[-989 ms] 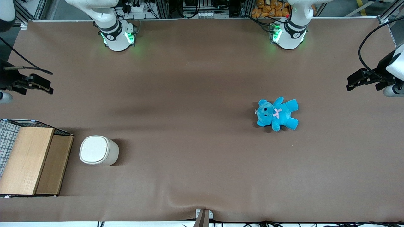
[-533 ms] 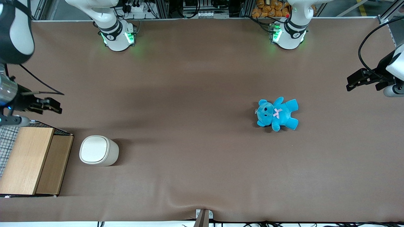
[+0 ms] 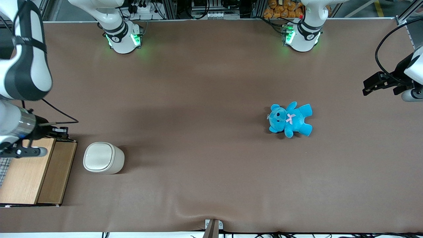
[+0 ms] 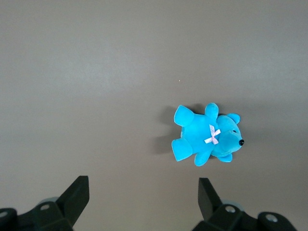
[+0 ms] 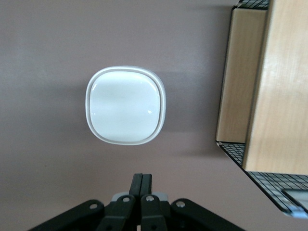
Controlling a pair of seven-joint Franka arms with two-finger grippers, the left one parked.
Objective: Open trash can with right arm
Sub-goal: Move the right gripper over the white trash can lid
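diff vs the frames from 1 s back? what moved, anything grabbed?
The right arm swung in from the working arm's end of the table, nearer the front camera. Its gripper, jaws shut and empty, now hangs above the bare table, beside the trash can and apart from it. Nothing was gripped or let go. The trash can's lid stays closed; the blue teddy bear has not moved.

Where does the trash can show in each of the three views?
Front view: trash can on the table beside the wooden box, lower than the claw.
Right wrist view: trash can, lid down, beside the same wooden box; claw shut.
Left wrist view: not in it.
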